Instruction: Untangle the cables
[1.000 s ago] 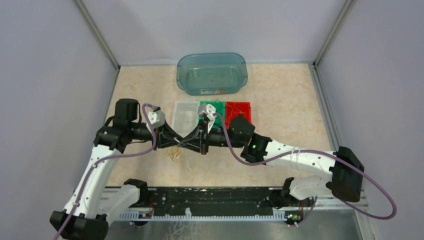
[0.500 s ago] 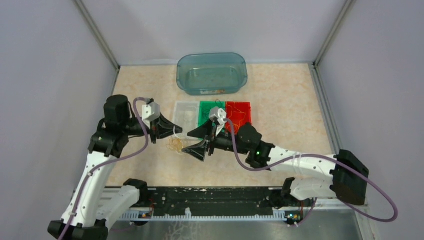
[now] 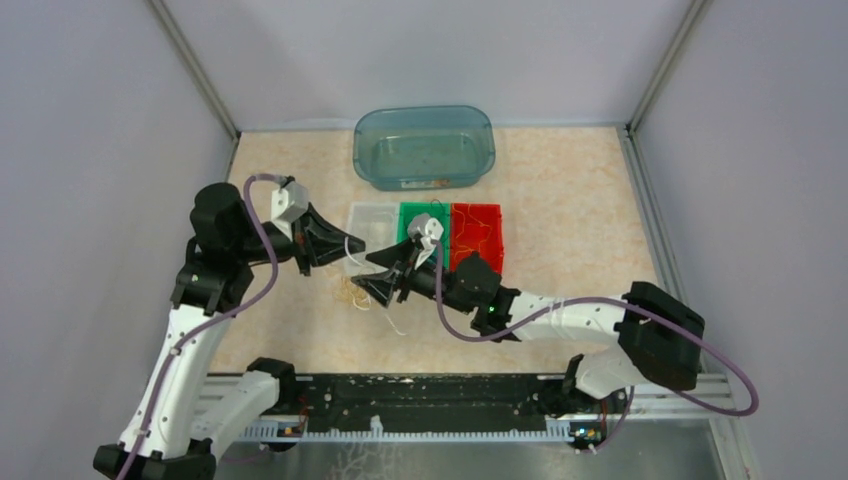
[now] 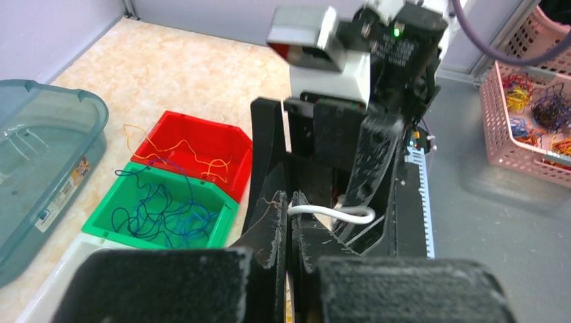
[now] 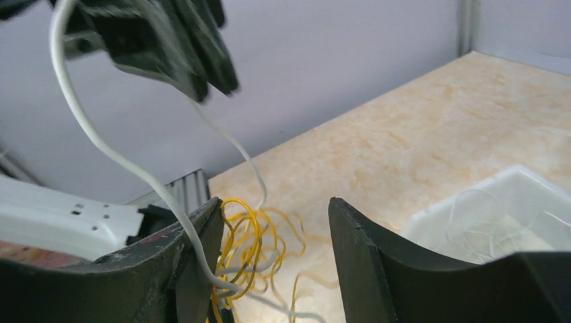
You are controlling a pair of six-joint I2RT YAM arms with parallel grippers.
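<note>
My left gripper (image 4: 291,205) is shut on a thin white cable (image 4: 334,214), pinched at its fingertips and raised above the table. That white cable (image 5: 101,142) slopes down past the left finger of my right gripper (image 5: 276,259) into a tangle of yellow and white cables (image 5: 259,232) hanging above the table. The right gripper (image 3: 372,275) is open and hovers beside the tangle (image 3: 350,291), holding nothing. From above, the left gripper (image 3: 350,246) sits just up and left of the right one.
A clear bin (image 3: 368,226), a green bin (image 3: 418,215) of blue wires and a red bin (image 3: 478,226) of orange wires stand in a row behind the grippers. A teal tub (image 3: 424,147) is farther back. A pink basket (image 4: 532,101) of wires sits off the table.
The left gripper shut on the white cable and moved upward. The right gripper opened, let go and slid farther back and lower beside the tangle.
</note>
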